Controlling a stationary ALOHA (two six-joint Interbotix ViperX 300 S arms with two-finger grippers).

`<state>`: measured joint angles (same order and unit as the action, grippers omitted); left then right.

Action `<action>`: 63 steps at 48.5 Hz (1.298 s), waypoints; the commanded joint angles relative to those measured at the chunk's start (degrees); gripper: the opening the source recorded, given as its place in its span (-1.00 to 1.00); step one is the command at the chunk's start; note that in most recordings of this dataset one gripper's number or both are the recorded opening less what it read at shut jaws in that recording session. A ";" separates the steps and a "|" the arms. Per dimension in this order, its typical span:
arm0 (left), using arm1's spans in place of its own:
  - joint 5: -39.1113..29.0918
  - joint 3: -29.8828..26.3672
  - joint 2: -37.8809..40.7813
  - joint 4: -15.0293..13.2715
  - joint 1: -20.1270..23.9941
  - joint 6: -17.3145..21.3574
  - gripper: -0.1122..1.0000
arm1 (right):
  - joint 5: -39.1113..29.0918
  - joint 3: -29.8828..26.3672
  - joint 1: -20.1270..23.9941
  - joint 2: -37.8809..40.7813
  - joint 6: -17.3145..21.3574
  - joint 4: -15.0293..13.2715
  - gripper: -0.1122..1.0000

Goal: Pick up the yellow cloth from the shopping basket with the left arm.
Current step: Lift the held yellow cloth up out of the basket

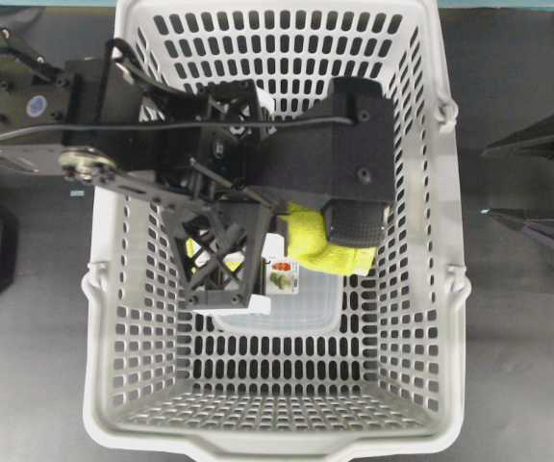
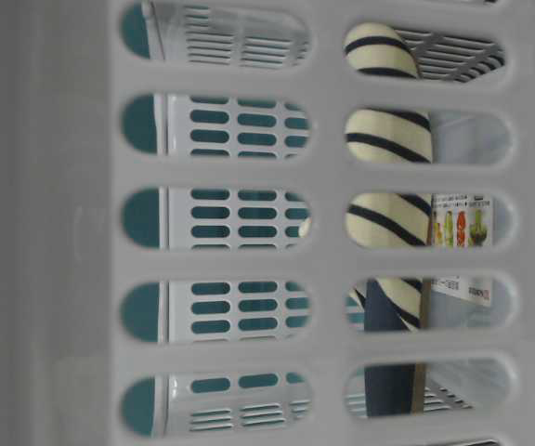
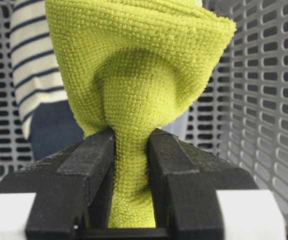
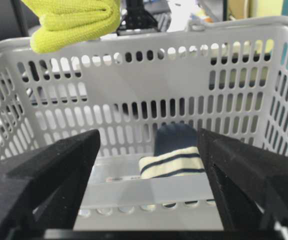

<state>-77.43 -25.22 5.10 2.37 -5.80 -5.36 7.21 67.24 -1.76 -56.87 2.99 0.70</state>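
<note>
The yellow cloth (image 3: 134, 65) is pinched at its narrow middle between the black fingers (image 3: 84, 170) of my left gripper (image 3: 131, 145), which is shut on it. The cloth fans out wide above the jaws. From overhead the yellow cloth (image 1: 320, 245) shows under the left arm (image 1: 162, 144), over the middle of the shopping basket (image 1: 450, 337). In the right wrist view the cloth (image 4: 74, 20) hangs level with the basket's rim (image 4: 184, 30). My right gripper (image 4: 149, 135) is open and empty, outside the basket's right side (image 1: 486, 181).
A navy and cream striped slipper (image 4: 171, 165) lies on the basket floor, also seen in the left wrist view (image 3: 34, 65) and the table-level view (image 2: 388, 135). A clear pack with a printed label (image 1: 282, 274) lies beside it. Slotted basket walls (image 3: 264, 100) surround the cloth.
</note>
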 commanded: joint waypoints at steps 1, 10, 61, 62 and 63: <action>-0.18 -1.14 -0.88 0.18 0.79 -0.26 -0.48 | 0.26 -0.70 -0.09 0.26 0.09 0.18 0.55; -0.44 -1.14 -0.18 0.18 0.97 -0.09 -0.48 | 0.26 -0.70 -0.09 0.26 0.09 0.18 0.55; -0.88 -0.26 0.79 0.18 1.32 0.26 -0.48 | 0.26 -0.70 -0.09 0.26 -0.09 0.18 0.55; -0.97 -0.26 0.79 0.18 1.32 0.26 -0.48 | 0.26 -0.70 -0.09 0.26 -0.09 0.18 0.55; -0.97 -0.18 0.79 0.18 1.23 0.26 -0.48 | 0.26 -0.70 -0.09 0.26 -0.09 0.18 0.55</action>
<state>-78.49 -25.05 6.86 2.37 -4.39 -5.10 7.21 67.24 -1.85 -56.87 2.99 0.70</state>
